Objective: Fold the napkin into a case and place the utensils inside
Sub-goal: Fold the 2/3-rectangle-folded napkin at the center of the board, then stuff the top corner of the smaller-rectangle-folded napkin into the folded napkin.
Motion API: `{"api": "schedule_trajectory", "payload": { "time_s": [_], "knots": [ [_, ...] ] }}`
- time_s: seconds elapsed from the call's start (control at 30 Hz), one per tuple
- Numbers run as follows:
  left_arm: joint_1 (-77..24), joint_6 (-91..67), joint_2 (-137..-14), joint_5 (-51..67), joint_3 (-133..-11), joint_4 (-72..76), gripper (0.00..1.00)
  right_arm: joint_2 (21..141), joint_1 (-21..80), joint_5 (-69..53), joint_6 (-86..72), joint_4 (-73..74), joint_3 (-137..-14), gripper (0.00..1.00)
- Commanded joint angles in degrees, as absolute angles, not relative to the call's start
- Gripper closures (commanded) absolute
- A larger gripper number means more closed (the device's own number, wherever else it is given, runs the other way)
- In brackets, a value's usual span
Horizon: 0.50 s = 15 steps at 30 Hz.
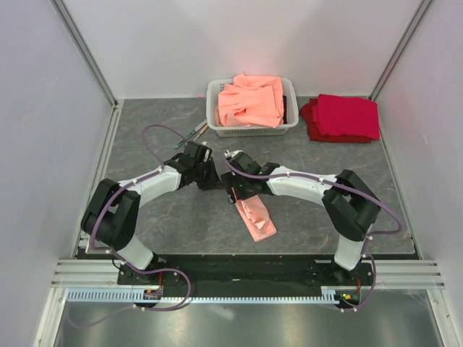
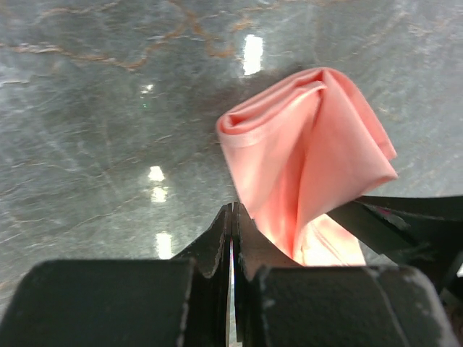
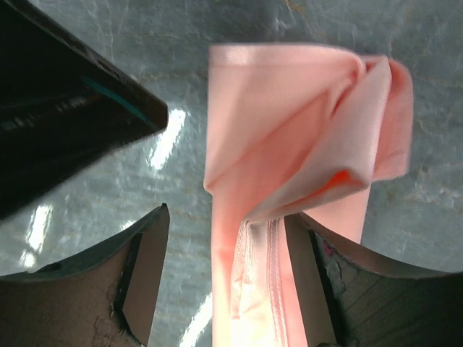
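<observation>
Soft, limp napkin [image 3: 289, 130] at frame centre suits an edge pinch; right end effector [image 3: 226, 217] spread wide, left end effector [image 2: 231, 217] closed.

Bright overhead glare on table [image 2: 252, 54], close-ups blurred

A grey, marble-veined table top [image 1: 325, 155] is closed in by plain white wall panels [image 1: 239, 43] at the back and both sides. Slim aluminium posts [image 1: 85, 52] run up the back corners. Overhead light shows as bright white glints [image 2: 252, 54] on the glossy surface. A metal rail [image 1: 246, 273] edges the near side; below it lies what may be a dull steel shelf [image 1: 239, 325].
</observation>
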<state>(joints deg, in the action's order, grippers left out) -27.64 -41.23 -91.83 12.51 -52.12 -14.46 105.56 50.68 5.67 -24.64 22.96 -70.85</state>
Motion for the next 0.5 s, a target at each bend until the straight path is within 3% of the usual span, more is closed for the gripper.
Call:
{"api": "schedule_trajectory", "payload": {
  "time_s": [0.0, 0.47],
  "knots": [
    [-27.42, -43.15, -89.04, 15.64, -51.51, -9.93, 0.97, 96.35, 46.94, -2.63, -27.16, 18.02, -66.36, 0.25],
    [-27.95, -43.51, -87.63, 18.28, -50.63, -8.88, 0.98, 95.27, 39.90, -8.35, -27.07, 17.84, -66.71, 0.08]
  ]
}}
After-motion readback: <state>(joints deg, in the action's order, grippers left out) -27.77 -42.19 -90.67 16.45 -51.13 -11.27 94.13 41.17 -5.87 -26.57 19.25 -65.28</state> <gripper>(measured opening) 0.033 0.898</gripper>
